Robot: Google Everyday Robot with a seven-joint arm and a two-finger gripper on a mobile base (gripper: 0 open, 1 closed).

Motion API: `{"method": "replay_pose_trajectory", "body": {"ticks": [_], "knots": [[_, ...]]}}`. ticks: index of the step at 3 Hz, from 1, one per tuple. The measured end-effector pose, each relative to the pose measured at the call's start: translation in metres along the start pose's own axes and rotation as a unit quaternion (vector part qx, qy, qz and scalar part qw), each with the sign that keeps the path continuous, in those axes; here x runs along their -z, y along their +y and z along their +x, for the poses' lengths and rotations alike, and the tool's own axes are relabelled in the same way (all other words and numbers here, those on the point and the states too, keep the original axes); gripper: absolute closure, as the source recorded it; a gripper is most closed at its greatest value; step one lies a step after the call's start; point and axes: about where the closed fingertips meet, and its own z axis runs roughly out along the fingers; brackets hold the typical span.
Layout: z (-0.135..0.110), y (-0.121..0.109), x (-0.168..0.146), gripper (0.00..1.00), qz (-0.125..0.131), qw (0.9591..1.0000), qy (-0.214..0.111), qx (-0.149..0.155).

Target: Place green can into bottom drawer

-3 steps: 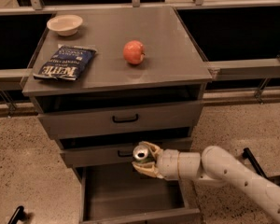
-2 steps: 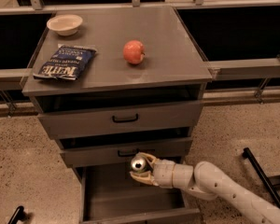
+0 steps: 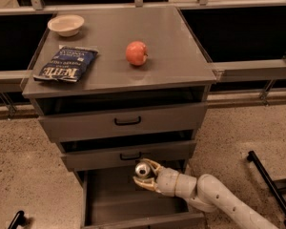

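Note:
The bottom drawer is pulled open at the foot of the grey cabinet, its plain grey interior showing. My gripper reaches in from the lower right and is shut on the green can, of which mainly the silver top shows. The can is held over the back part of the open drawer, just below the middle drawer's front. Whether the can touches the drawer floor cannot be told.
On the cabinet top lie a red apple, a blue chip bag and a white bowl. The two upper drawers with black handles are slightly open. A black stand leg lies on the floor at right.
My gripper with the can has moved down, from in front of the middle drawer to over the open bottom drawer.

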Motion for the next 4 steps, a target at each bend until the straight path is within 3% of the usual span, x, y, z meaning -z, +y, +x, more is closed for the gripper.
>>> {"method": "replay_pose_trajectory", "body": {"ticks": [1, 2, 3, 4], "knots": [[0.028, -0.008, -0.009, 1.0, 0.0, 0.9994, 0.033, -0.007], [0.09, -0.007, -0.022, 1.0, -0.01, 0.9977, 0.067, -0.008], [0.155, 0.002, -0.03, 1.0, -0.015, 0.9967, 0.077, -0.019], [0.195, 0.011, -0.035, 1.0, -0.025, 0.9967, 0.075, -0.021]]}}
